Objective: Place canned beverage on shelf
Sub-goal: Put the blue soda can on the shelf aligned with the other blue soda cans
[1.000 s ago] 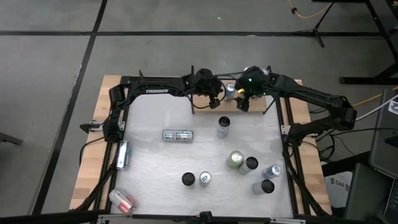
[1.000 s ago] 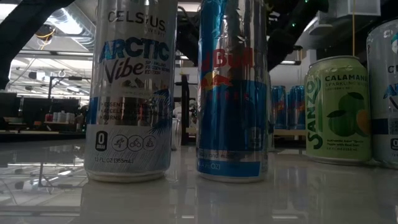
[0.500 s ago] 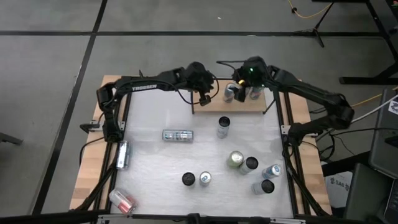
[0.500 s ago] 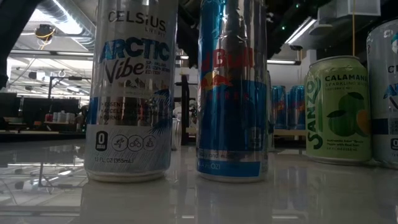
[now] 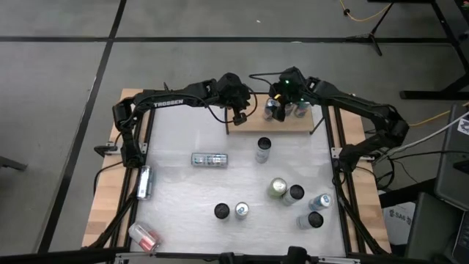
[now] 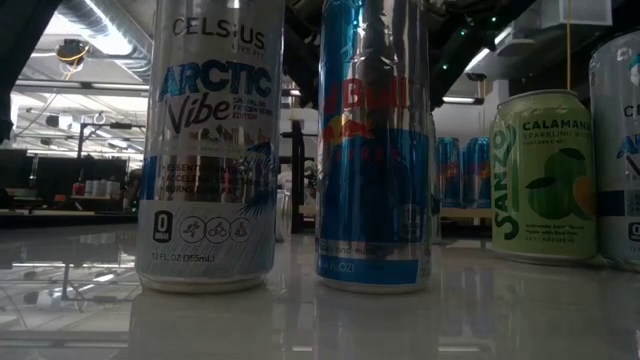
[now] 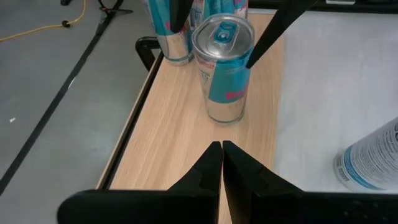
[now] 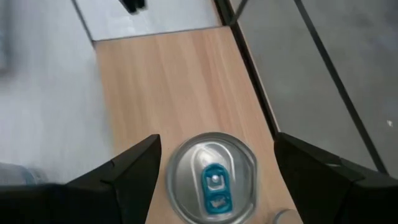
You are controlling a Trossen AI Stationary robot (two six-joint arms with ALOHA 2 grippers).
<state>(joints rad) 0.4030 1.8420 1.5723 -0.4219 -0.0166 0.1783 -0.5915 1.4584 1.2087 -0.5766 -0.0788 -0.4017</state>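
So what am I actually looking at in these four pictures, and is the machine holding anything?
It is a robot with two dark arms at a table, each ending in a two-fingered end effector. One picture looks down from above, one sits at table height among the cans, and two come from cameras on the wrists. Drink cans are scattered over the table. At the far edge lies a small wooden shelf. The right end effector stands open on either side of a blue-tabbed can standing on the shelf, not gripping it. The left end effector is shut and empty, pointing at that can from beside it.

Light-brown wood-grain shelf (image 7: pixel 186 118), silver can (image 7: pixel 224 68) — teal panel, pink lettering, teal tab
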